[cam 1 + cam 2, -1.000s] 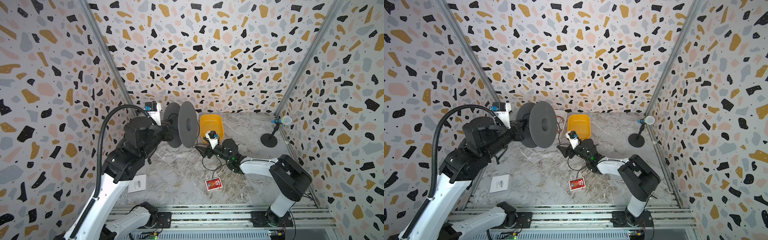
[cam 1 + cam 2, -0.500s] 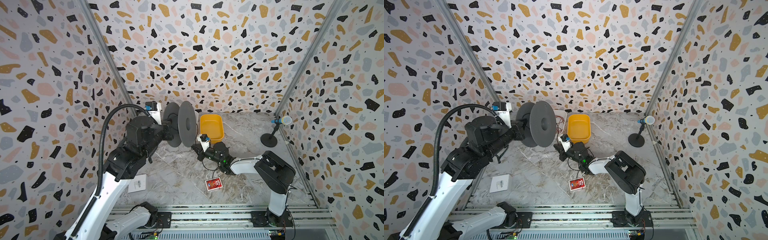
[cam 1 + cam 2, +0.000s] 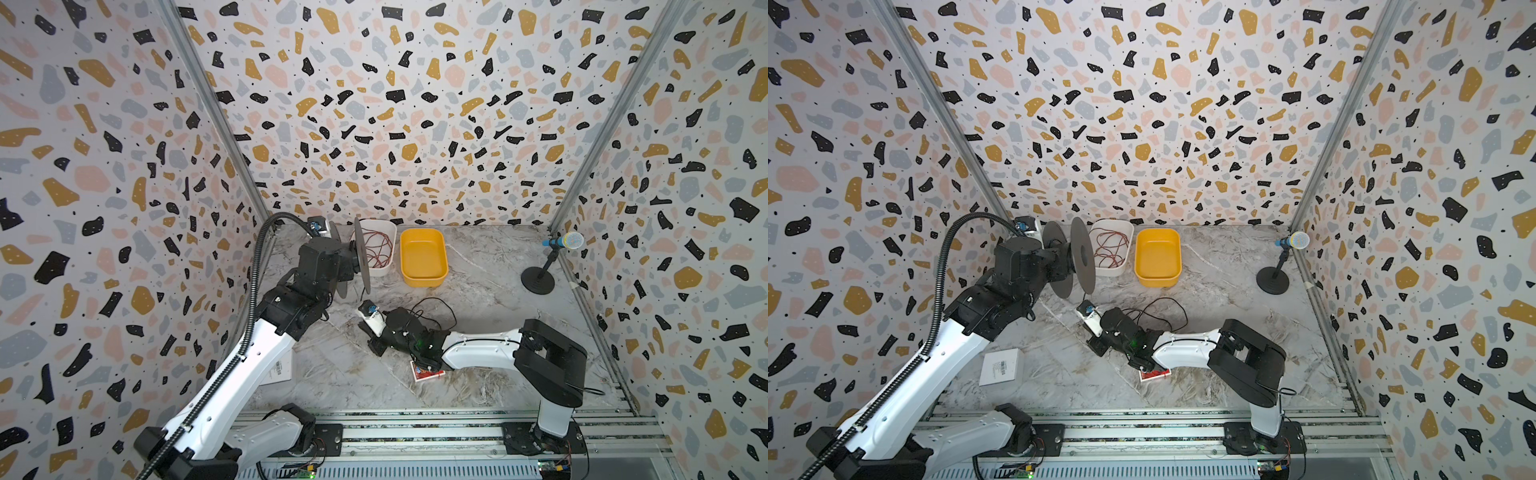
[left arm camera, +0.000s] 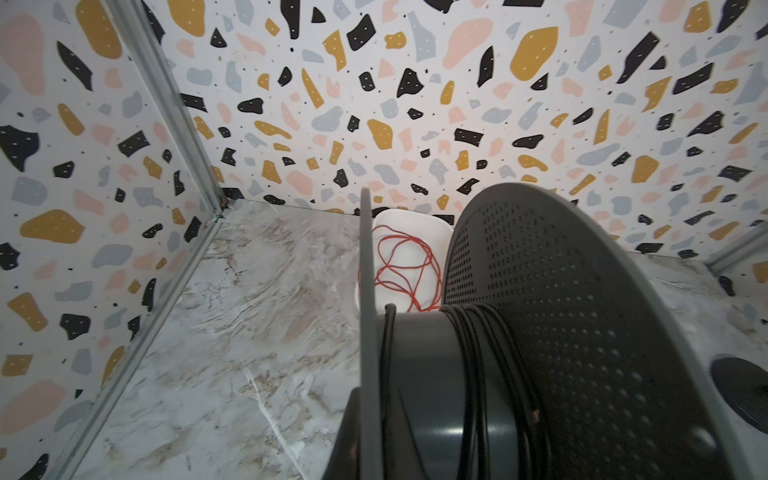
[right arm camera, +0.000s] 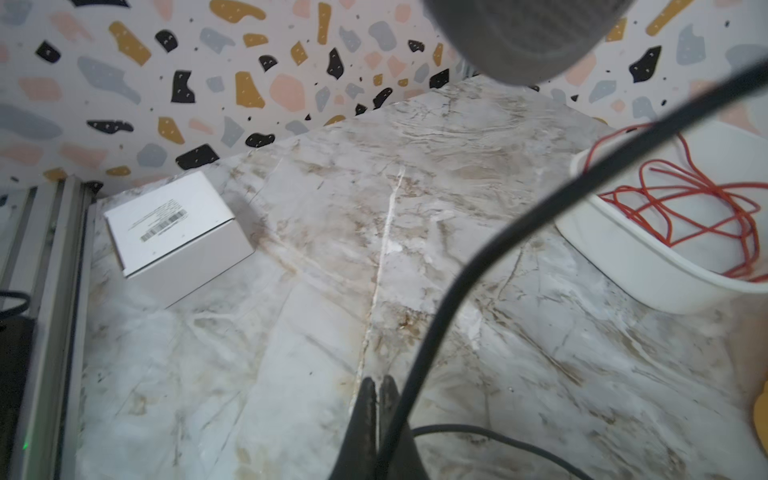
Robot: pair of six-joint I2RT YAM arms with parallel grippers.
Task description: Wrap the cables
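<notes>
Left gripper: clamped shut on a flange of the grey reel, holding it clear of the table at about 10 o'clock, axle roughly level.
Cord: black and thin; several turns sit on the reel's hub in the left wrist view. In both top views its loose loops lie on the table near the centre, at 2 to 3 o'clock from the right gripper.
Right gripper: fingers pressed together, low over the table just toward 8 o'clock of centre. The cord is pinched between the fingers.
Yellow tub: at 12 o'clock, by the back wall.
White tub: at 11 o'clock, just beside the yellow tub, with red wire coiled inside.
Microphone: on a black stand at 2 o'clock.
White box: at 8 o'clock, near the front rail.
Red card pack: at 6 o'clock, partly under the right arm.
</notes>
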